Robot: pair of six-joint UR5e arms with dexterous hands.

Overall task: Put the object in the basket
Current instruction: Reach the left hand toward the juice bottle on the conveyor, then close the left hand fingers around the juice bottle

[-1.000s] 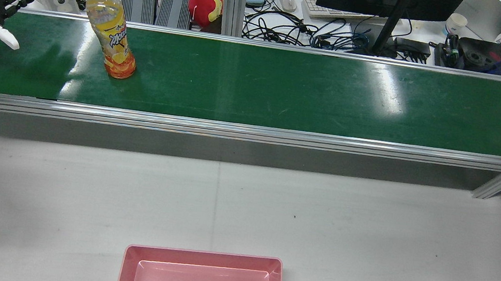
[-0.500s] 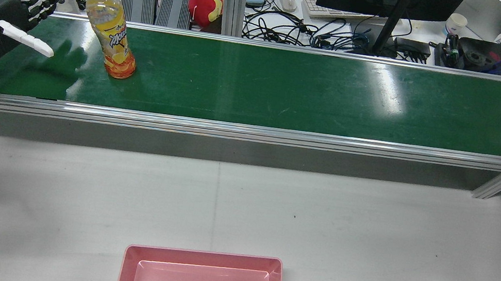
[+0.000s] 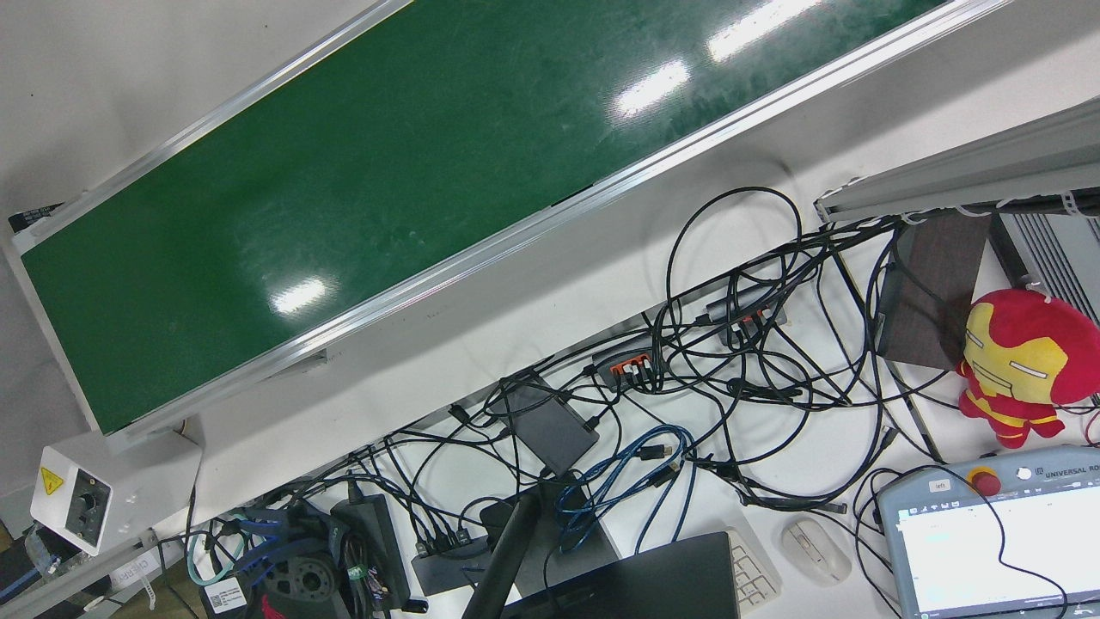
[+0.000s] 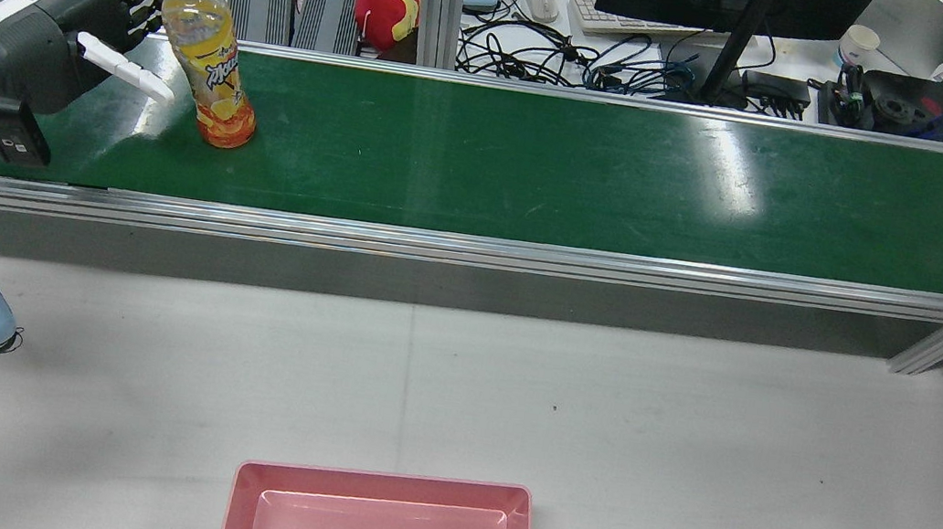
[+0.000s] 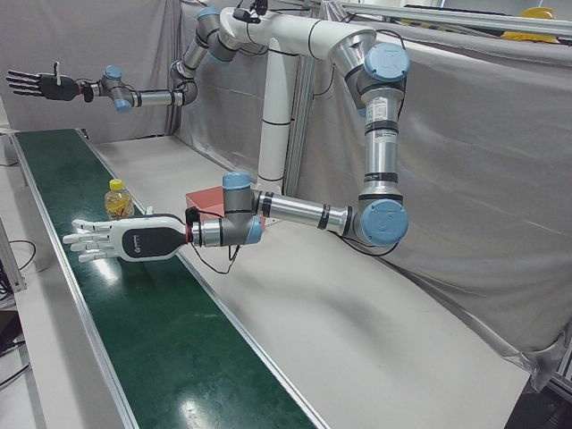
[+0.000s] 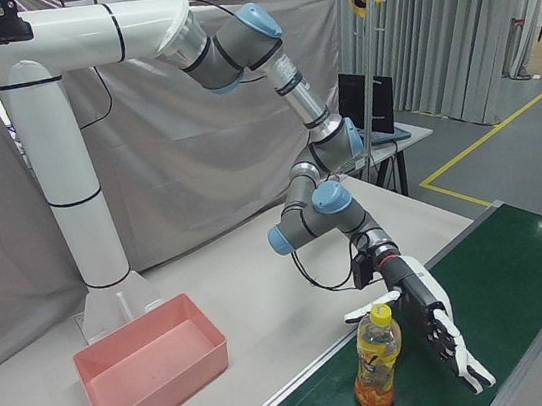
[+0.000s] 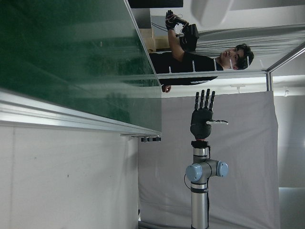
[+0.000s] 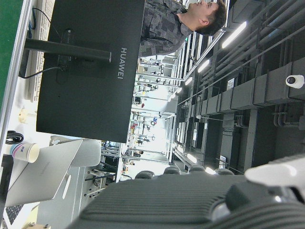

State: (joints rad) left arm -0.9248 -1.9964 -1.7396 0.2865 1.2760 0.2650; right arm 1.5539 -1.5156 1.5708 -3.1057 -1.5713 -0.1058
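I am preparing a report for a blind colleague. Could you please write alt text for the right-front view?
The robot's open left hand reaches beside an upright orange drink bottle with a yellow cap on the green conveyor belt, fingers spread, not gripping it. An empty pink basket sits on the white table to the view's left.

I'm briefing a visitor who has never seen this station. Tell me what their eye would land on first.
First, the yellow-capped orange drink bottle standing upright on the long green conveyor belt, with the robot's open black-and-white left hand right beside it, not yet gripping. Next, the empty pink plastic basket on the grey table at the rear view's near edge. The right hand is raised, open, at the belt's far end.
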